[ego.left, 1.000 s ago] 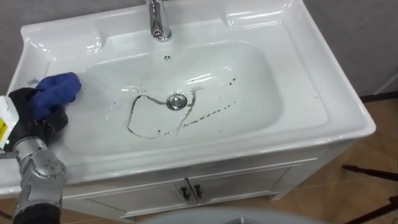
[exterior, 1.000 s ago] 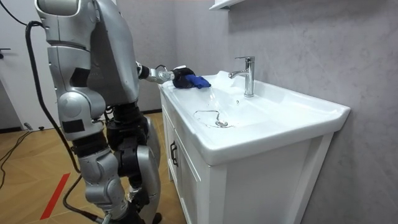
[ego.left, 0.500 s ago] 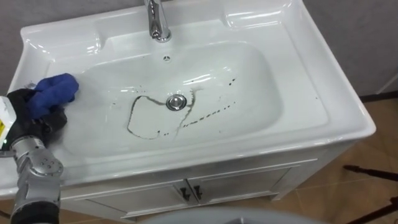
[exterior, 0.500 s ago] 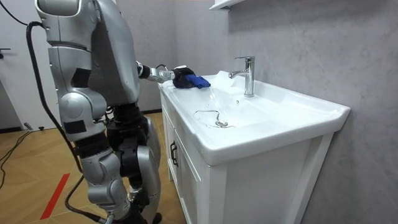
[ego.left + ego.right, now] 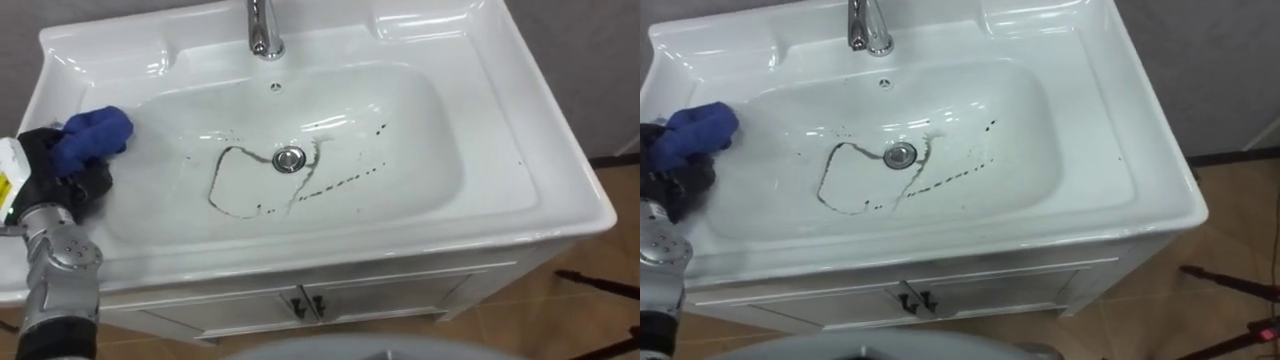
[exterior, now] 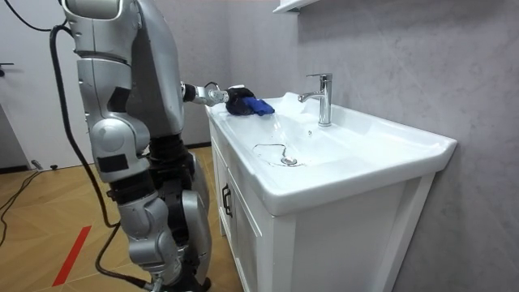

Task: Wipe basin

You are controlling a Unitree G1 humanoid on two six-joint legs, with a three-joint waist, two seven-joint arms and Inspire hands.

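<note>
A: Item one, the left hand (image 5: 62, 172)?
B: Dark hand on a metal wrist. It enters from seven o'clock, with the forearm running up the lower left corner. The fingers are curled round a bunched blue cloth (image 5: 92, 137), a firm closed grip.

A: Where is the cloth?
B: On the basin (image 5: 440, 200), against the sloping wall at nine o'clock of the drain (image 5: 289, 157), just inside the rim. It touches the white surface.

A: Item two, soiling?
B: Dark marks (image 5: 232, 203). One line loops from the drain round to seven o'clock, and a broken streak runs off toward two o'clock. All of it lies apart from the cloth.

A: What differs between the views?
B: The eye views show the drain, the marks and the door handles (image 5: 303, 306) at six o'clock. The room view shows the robot standing upright at the cabinet's front, on the room view's left, with the arm held level over the rim. It also shows the tap (image 5: 264, 30) at full height.

A: Edges and room to move?
B: A raised ledge runs all round. The tap stands at twelve o'clock. Open bowl floor lies between the cloth and the marks.
</note>
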